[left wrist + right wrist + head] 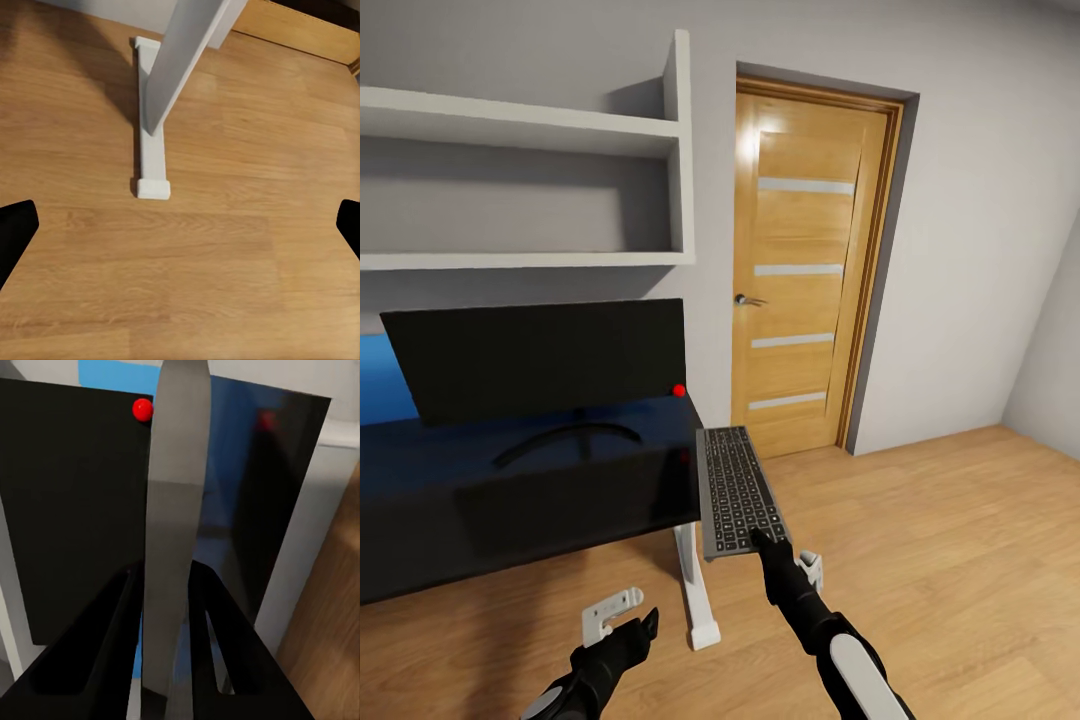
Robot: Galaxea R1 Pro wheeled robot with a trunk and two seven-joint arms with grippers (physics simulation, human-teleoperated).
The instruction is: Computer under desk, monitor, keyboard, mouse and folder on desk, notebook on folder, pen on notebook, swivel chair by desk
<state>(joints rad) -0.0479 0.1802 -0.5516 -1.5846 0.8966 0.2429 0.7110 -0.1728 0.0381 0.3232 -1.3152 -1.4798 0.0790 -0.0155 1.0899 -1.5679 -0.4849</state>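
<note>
Head view shows the desk [510,480] ending at a right-hand edge just left of the keyboard [738,490], with bare wood floor [960,560] open from there to the far wall and the closed wooden door [805,270]. The keyboard hangs in the air beside that edge, off the glossy top, about level with it. Its long axis runs away from the robot toward the door; its near short end sits in the right gripper [768,540], whose jaws are clamped on it. From the right wrist view the keyboard [171,540] appears edge-on as a thin grey blade between the dark fingers [97,652].

On the desk, the monitor [540,360] stands tilted, its black front facing the robot, taking up much of the top; a red dot [679,390] marks its lower right corner. White wall shelves [530,190] hang above. Something blue [380,380] shows behind the monitor, too hidden to identify.

Low down, the left gripper [622,615] hovers over the floor near the white desk leg [695,590], jaws apart, holding nothing. The left wrist view looks down on that leg's foot [150,150].
</note>
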